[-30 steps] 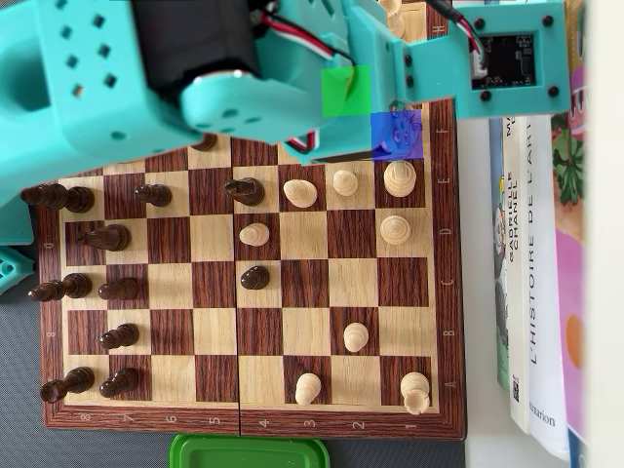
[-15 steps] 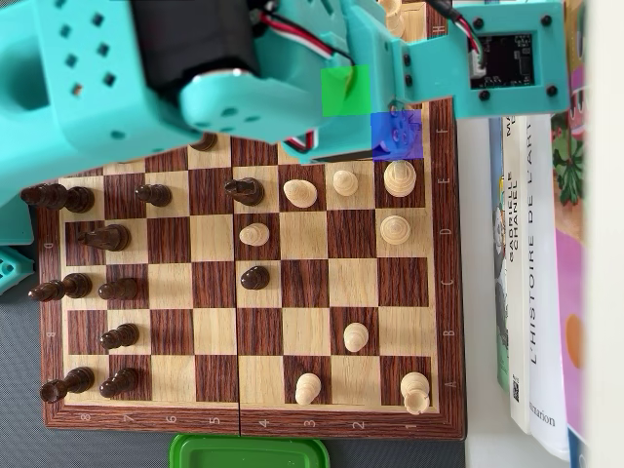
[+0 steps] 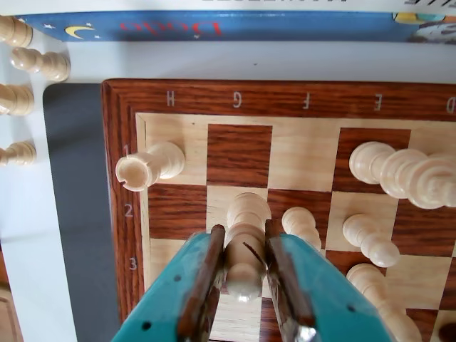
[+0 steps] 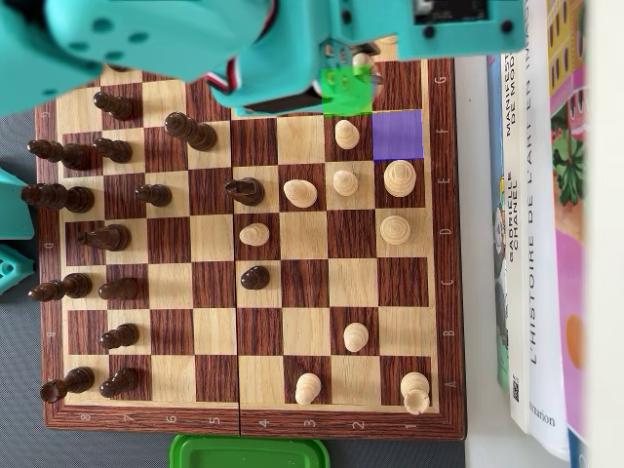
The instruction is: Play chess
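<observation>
Wrist view: the teal gripper (image 3: pixel 246 274) is clamped on a light chess piece (image 3: pixel 246 242) at bottom center, on the chessboard (image 3: pixel 239 100) (piece type hard to tell). Overhead, the arm (image 4: pixel 195 39) hides the board's top edge.

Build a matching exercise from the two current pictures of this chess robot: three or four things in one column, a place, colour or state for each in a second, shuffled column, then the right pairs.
Things
1. gripper
2. light rook
3. green lid
4. books

Descriptions
A. stands on the board's corner square by the letter H
B. lies off the board past its bottom edge in the overhead view
C. closed around a light piece
D. lie along the board's right side in the overhead view

Pairs: 1-C, 2-A, 3-B, 4-D
</observation>
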